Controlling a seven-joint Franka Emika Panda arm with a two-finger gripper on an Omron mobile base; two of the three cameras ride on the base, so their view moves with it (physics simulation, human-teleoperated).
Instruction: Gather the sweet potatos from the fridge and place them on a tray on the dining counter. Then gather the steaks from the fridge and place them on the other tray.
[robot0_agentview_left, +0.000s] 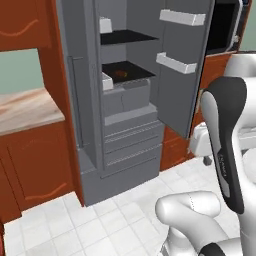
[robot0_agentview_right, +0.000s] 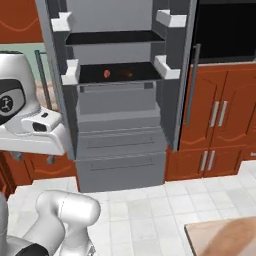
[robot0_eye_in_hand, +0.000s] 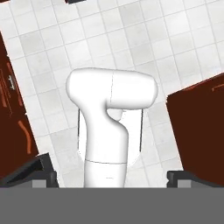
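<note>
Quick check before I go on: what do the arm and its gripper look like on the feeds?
The arm is glossy white, with rounded tubular links and dark grey-black joint sections. A small circular mark sits on a dark joint in the right base view. The gripper has two small dark finger tips. No cables are visible.

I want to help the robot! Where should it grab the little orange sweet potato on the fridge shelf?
Probably across the middle of the sweet potato, coming straight in from the fridge's open front. It is a small lump lying on the dark shelf, with another shelf close overhead, so reaching from above looks blocked.
</note>
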